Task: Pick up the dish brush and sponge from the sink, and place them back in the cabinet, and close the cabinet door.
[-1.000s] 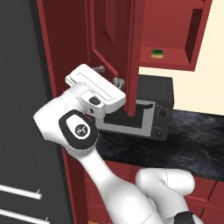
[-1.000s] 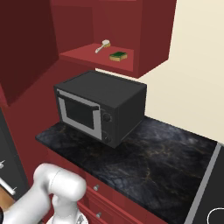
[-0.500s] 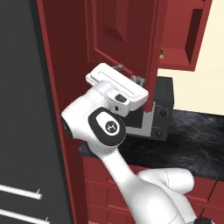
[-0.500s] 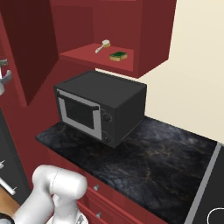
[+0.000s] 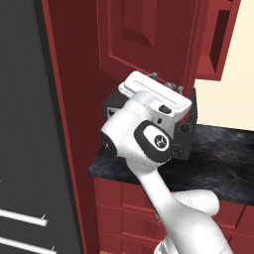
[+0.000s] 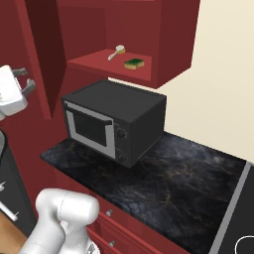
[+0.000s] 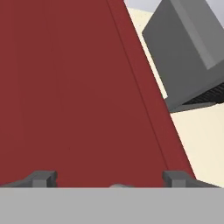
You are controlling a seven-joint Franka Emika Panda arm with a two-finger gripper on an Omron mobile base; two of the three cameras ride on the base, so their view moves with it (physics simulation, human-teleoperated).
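Standing by the microwave (image 6: pixel 116 121), I see the dish brush (image 6: pixel 116 51) and the sponge (image 6: pixel 134 63) lying side by side on the cabinet (image 6: pixel 173 44) shelf above it, the sponge nearer the shelf's front edge. The cabinet door (image 5: pixel 144 42), left of the microwave, hangs ajar. The gripper (image 7: pixel 109 178) faces its red panel, jaws spread wide and empty. I'd worry a fingertip slides off the smooth face, leaving the door half shut.
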